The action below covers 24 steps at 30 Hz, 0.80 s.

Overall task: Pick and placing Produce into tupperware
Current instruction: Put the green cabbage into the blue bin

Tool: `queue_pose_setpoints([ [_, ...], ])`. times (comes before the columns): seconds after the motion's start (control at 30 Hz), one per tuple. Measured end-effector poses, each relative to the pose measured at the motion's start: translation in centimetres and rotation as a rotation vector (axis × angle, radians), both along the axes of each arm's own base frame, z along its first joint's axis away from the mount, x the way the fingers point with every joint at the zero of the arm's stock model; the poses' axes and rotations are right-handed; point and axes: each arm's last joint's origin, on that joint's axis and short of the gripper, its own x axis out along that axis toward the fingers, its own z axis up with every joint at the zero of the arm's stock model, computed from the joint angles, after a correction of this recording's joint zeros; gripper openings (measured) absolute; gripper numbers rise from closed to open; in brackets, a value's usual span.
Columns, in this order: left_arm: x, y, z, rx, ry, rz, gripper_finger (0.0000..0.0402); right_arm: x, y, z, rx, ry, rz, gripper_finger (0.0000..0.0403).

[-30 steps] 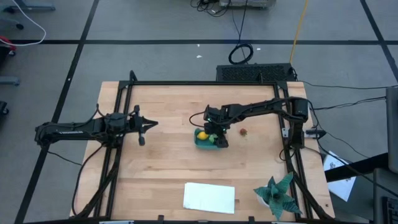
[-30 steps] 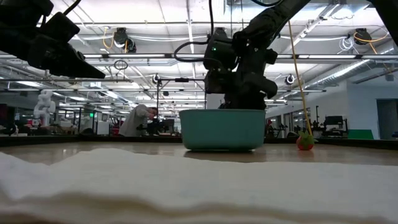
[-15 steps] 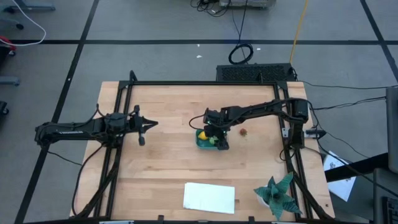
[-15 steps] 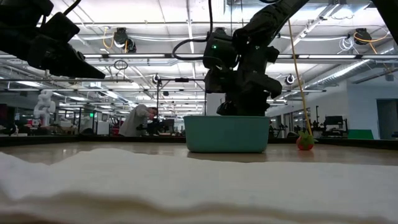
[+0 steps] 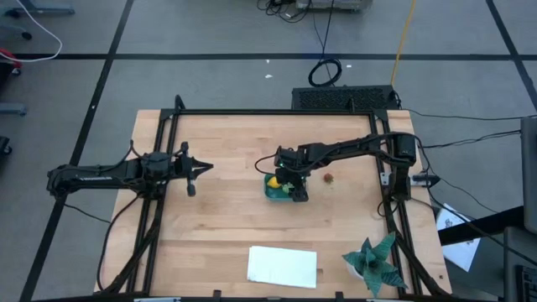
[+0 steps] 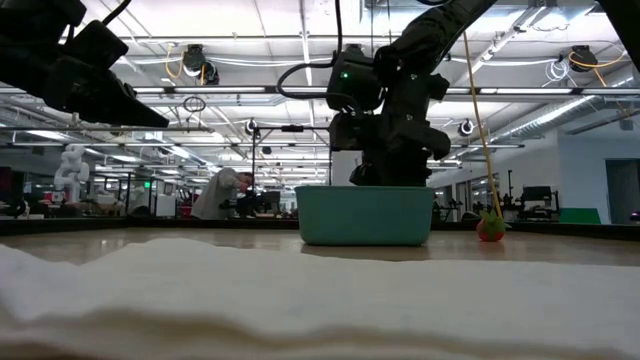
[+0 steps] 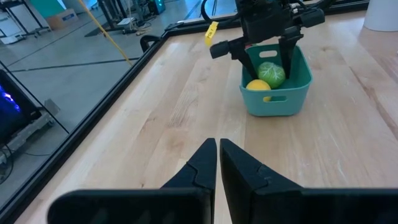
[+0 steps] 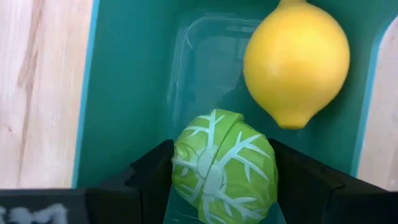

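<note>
The wooden table (image 5: 218, 218) carries the teal tupperware (image 5: 274, 192) near its middle. The right gripper (image 7: 268, 55) hangs over the tupperware, its fingers closed around the green ball (image 8: 222, 165) inside it. The lemon (image 8: 297, 61) lies just beside the ball in the tupperware. The red piece (image 5: 328, 177) lies on the table near the tupperware. The left gripper (image 5: 195, 172) waits well apart from the tupperware, its fingers almost together, holding nothing.

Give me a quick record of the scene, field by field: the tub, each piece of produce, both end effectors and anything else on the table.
tub: teal tupperware mid-table
lemon: yellow lemon inside the tub
green ball: light green ball in the tub, between the right end effector's fingers
red piece: dark red piece on the table beside the tub, outside it
right end effector: right end effector lowered into the tub, fingers either side of the ball
left end effector: left end effector shut, waiting at the table's left side
other: white rectangle and spiky plant near the front edge
</note>
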Motion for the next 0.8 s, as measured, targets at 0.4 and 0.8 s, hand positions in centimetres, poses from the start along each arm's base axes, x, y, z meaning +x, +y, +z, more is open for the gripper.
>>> queue_pose_setpoints([
  [0.4,0.00,0.00,0.00,0.000,0.000,0.000,0.0026,0.07,0.12,-0.01,-0.053,-0.003,0.014,0.0224],
  [0.8,0.00,0.00,0.00,0.000,0.000,0.000,0.0026,0.13,0.36,0.00,-0.050,-0.008,0.021,0.0224],
])
